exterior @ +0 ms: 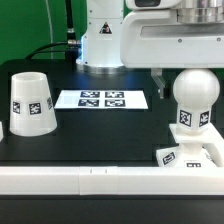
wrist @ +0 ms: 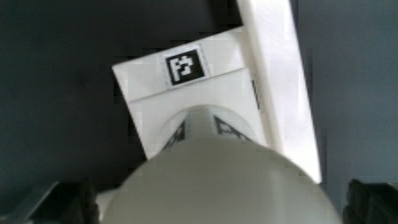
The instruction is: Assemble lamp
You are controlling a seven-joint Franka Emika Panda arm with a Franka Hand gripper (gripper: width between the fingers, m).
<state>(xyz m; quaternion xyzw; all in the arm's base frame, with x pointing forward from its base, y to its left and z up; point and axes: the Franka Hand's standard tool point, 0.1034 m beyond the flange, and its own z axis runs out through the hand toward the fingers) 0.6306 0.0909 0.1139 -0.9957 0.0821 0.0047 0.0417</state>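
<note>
while the bulb stands upright on the base at the exterior view's right, the gripper hangs just above it with jaws open, holding nothing. the shade stands well apart at the left.

Bulb stands on base at exterior view's right, directly under gripper; blocks straight descent. Shade occupies left. Between them only the flat marker board; passage open.

The exterior view faces the table low and near; the wrist view looks down closely on the shared bulb.
</note>
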